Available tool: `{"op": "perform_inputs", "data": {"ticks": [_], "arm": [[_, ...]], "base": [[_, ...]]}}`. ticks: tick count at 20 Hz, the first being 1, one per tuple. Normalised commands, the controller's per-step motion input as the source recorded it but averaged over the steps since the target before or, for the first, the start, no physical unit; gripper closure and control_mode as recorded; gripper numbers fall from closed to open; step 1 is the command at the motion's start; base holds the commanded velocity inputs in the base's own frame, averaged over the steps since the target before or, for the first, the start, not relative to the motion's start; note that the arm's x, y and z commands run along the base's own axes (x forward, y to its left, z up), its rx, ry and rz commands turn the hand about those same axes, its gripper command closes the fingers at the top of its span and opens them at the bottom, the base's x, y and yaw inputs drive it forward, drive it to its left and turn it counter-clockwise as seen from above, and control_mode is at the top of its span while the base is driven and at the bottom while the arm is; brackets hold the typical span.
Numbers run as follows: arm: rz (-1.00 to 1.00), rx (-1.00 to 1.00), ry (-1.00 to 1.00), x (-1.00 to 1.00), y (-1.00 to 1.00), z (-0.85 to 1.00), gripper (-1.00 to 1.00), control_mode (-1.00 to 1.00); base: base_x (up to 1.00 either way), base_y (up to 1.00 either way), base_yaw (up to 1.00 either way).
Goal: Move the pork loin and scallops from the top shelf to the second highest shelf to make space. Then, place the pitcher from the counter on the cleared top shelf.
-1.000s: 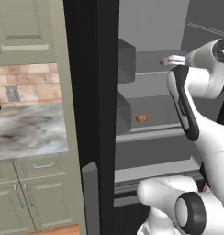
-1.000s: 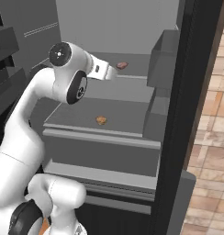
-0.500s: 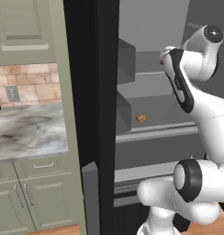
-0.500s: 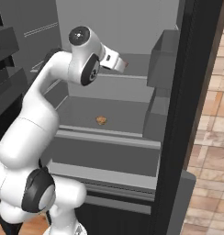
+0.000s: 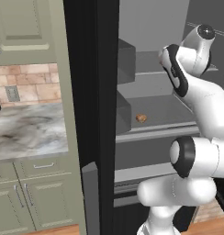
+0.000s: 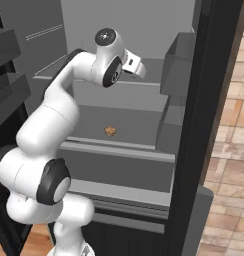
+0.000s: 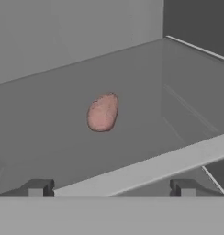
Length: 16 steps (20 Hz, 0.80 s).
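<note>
**Open gripper lined up on the pork loin**

The gripper (image 7: 111, 187) stands released and empty just outside the top shelf (image 7: 146, 170), aimed at the pork loin (image 7: 103, 112) lying flat further in. The scallops (image 6: 110, 131) already sit on the second highest shelf (image 6: 119, 145), leaving room above.

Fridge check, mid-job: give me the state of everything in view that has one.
Fridge door: open.
Claw: open, empty, short of the top shelf's front edge.
Pork loin: lying on the top shelf, untouched.
Scallop: lying on the second shelf.
Counter: pitcher not visible on the part seen.
</note>
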Motion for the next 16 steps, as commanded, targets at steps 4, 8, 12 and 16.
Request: {"op": "perform_inputs", "data": {"ticks": [4,8,12,16], "arm": [[0.0,0.0,0.01,0.55,-0.02,-0.13,-1.0,-1.0],[0.0,0.0,0.02,0.56,0.0,-0.03,-1.0,-1.0],[0.0,0.0,0.01,0.53,0.0,-0.05,-1.0,-1.0],[0.0,0.0,0.01,0.44,-0.09,-0.08,-1.0,-1.0]], "base": [[0.0,0.0,0.0],[0.0,0.0,0.0],[0.0,0.0,0.0],[0.0,0.0,0.0]]}}
